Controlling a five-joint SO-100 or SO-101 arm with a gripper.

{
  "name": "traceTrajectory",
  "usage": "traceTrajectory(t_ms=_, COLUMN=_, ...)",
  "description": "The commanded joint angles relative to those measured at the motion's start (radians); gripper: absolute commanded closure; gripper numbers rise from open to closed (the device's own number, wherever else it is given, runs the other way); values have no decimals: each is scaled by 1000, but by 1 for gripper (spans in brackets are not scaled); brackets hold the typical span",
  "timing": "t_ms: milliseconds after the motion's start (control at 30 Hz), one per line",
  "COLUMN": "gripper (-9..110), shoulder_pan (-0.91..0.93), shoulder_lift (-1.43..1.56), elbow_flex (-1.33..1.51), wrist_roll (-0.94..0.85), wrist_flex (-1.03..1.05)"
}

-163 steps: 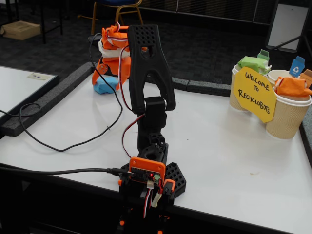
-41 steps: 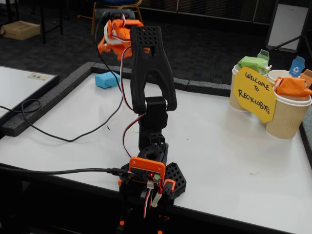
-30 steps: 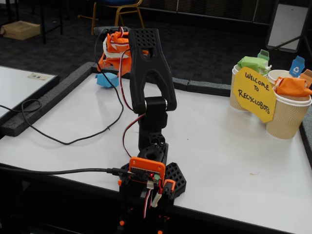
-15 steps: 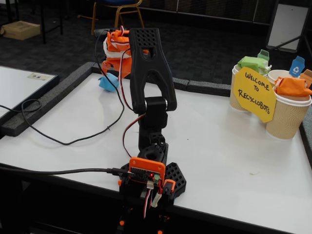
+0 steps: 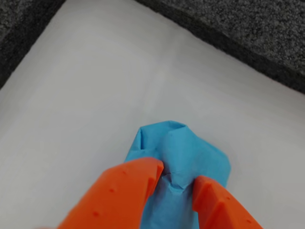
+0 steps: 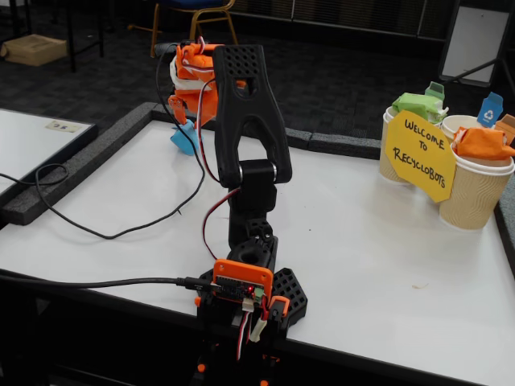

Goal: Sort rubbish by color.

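The blue lump is pinched between the two orange fingers of the gripper, you can see it clearly in the wrist view: crumpled paper squeezed in the middle, a fat bit sticking out past the fingertips. In the fixed view the same blue lump is under the gripper, near the far left corner by the dark foam edging. Whether its bottom tip still brushes the table, I can't tell from this angle.

The other two bits of rubbish sit way across the table from the blue one, on the right side. The green lump sits on top of a paper cup, and the orange lump sits on top of the nearest cup. A third cup stands between and behind them, with a little blue tag poking up. A yellow sign reading "Welcome to Recyclobots" leans in front of the cups and hides a good part of them.

The black arm rises from its base at the near edge, well apart from the blue lump, and bends away toward it. A black cable loops across the left of the table.
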Motion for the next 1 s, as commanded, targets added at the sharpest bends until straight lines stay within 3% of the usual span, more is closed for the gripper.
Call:
traceTrajectory(t_ms=0, gripper=101, shoulder_pan=0, shoulder_lift=5, elbow_flex=-9, wrist_roll=-12, wrist_flex=72)
traceTrajectory(t_ms=467, gripper=101, shoulder_pan=52, shoulder_lift=328, elbow_flex=-6, wrist_roll=-3, wrist_flex=272)
traceTrajectory(t_ms=967, gripper=101, shoulder_pan=153, shoulder_lift=1005, elbow_flex=522, wrist_roll=49, wrist_flex=377)
